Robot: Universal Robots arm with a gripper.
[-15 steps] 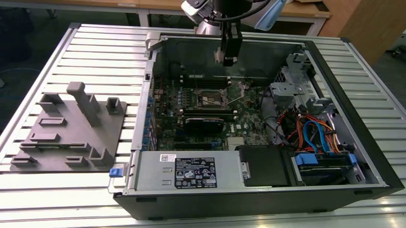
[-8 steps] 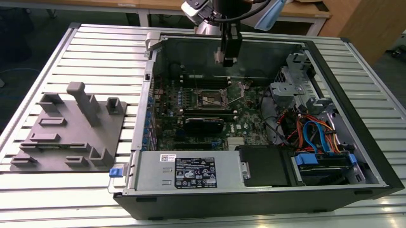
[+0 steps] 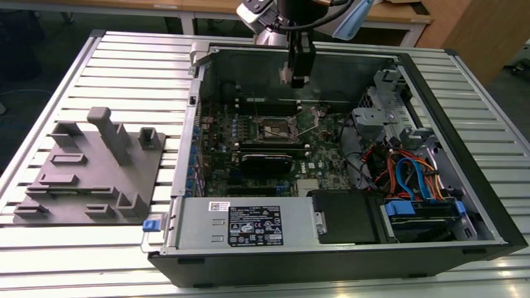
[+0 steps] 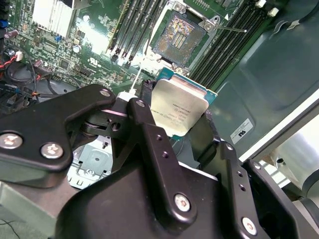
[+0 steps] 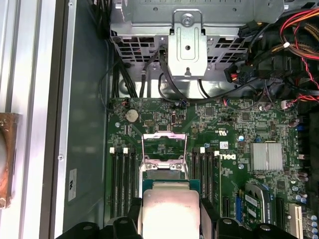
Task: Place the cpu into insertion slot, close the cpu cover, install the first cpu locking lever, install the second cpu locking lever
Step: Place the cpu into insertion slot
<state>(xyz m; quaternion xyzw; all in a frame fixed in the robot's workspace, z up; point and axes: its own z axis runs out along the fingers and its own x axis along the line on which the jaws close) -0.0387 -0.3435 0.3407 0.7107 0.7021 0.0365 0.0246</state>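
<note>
In the exterior view, an open computer case (image 3: 463, 118) lies on a slatted tabletop (image 3: 133, 56) and takes up the middle and the exterior view's right of the frame. A grey fixture plate (image 3: 91, 174) sits on the tabletop at the exterior view's left, apart from the case. The arm enters at the upper middle of the frame. Its tool (image 3: 296, 76) hangs inside the case above the green motherboard (image 3: 248, 146). The insertion slot (image 3: 277, 129) is lower in the frame than the tool, near the middle of the board. A labelled power supply (image 3: 248, 226) fills the case's lower left corner.

In the second wrist view, the tool (image 4: 177, 118) holds the cpu (image 4: 178, 107) by two opposite edges between its black fingers (image 4: 143, 112), silver top facing the camera. The cpu is clear of the board and not seated. Beyond it lies the insertion slot (image 4: 180, 39), uncovered, its dark contact field showing. Long black memory slots (image 4: 135, 25) flank it on both sides.

In the first wrist view, the tool (image 5: 170, 221) grips the cpu (image 5: 170, 209) with a finger on each side. Just beyond the chip, the cpu cover (image 5: 164, 135) stands raised, with green board showing through its window. Memory slots (image 5: 122, 174) run along both sides, and a metal drive cage (image 5: 187, 45) with cables stands farther off.
</note>
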